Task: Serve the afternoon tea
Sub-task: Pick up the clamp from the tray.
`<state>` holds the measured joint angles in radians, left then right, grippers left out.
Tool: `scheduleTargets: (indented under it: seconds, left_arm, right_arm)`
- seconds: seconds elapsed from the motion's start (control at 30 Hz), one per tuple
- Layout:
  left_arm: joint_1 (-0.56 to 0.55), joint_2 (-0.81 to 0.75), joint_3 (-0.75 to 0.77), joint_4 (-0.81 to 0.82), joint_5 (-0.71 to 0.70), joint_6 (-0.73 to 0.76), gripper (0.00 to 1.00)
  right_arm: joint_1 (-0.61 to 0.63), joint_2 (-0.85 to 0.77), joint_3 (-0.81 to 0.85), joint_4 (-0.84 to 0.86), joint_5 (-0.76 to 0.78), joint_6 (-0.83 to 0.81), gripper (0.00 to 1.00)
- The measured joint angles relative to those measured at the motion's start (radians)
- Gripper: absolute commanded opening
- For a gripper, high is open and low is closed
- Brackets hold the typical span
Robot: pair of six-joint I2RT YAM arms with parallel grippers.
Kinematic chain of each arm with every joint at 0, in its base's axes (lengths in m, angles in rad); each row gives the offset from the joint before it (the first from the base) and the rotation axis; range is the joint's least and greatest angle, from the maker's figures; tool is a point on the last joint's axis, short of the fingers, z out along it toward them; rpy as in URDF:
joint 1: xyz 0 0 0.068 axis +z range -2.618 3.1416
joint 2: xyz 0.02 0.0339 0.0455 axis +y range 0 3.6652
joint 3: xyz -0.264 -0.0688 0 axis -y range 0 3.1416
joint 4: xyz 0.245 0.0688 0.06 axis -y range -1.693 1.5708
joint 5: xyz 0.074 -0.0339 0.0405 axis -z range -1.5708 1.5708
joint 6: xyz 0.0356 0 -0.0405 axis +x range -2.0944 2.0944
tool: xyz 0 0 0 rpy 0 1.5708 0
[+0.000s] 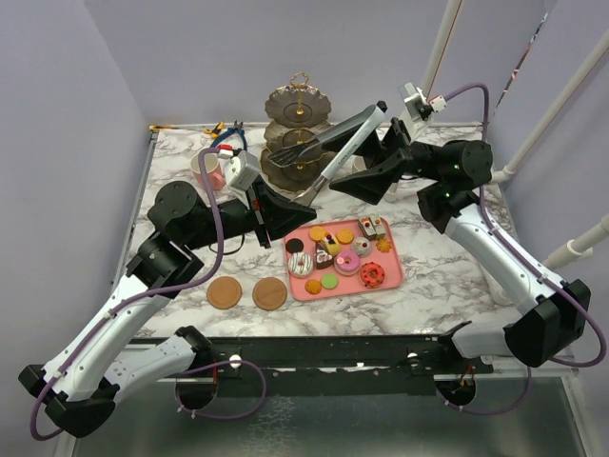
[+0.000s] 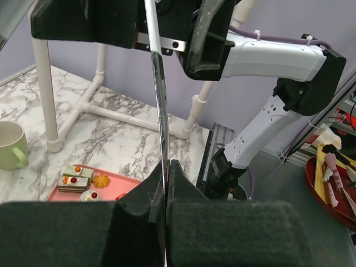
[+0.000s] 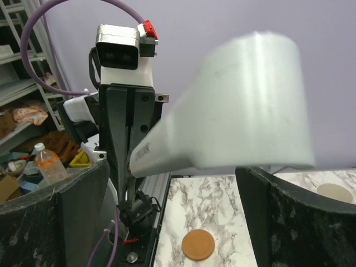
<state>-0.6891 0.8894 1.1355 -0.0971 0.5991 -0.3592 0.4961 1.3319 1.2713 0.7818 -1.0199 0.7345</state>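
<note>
None of the pastries has reached the stand yet. All three of its tiers look bare, and the sweets lie together on the pink tray, on the table between the two arms. I count about thirteen of them: cookies, doughnuts, cake slices and small tarts, though a few sit too close together to separate with certainty.

Two coasters lie side by side near the front edge, both bare. Two mugs show: a pink mug at the back left, partly hidden behind the left arm, and a green mug, seen clearly only from the left wrist, standing on the marble just off one end of the tray. Neither stands on a coaster. My judgement is that the serving proper has not begun, so every pastry and both mugs are left to place.

One pair of tongs hangs in the air in front of the stand. The left gripper has its jaws pressed together on the thin metal of the tongs. The right gripper has its jaws wide apart, one on each side of the tongs further along, not closed on them; whether a pad touches the metal I cannot tell. This looks like a handover of the tongs, a step before any plating
</note>
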Motion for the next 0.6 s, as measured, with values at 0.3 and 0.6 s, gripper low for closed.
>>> scheduleTargets:
  seconds: [0.3, 0.6]
  left_arm:
    - [0.000, 0.014, 0.002, 0.028, 0.019, -0.003, 0.00]
    - [0.000, 0.029, 0.003, 0.032, 0.029, -0.003, 0.00]
  right_arm:
    - [0.016, 0.055, -0.010, 0.169, -0.014, 0.126, 1.00]
    - [0.020, 0.058, -0.045, 0.325, -0.022, 0.215, 1.00]
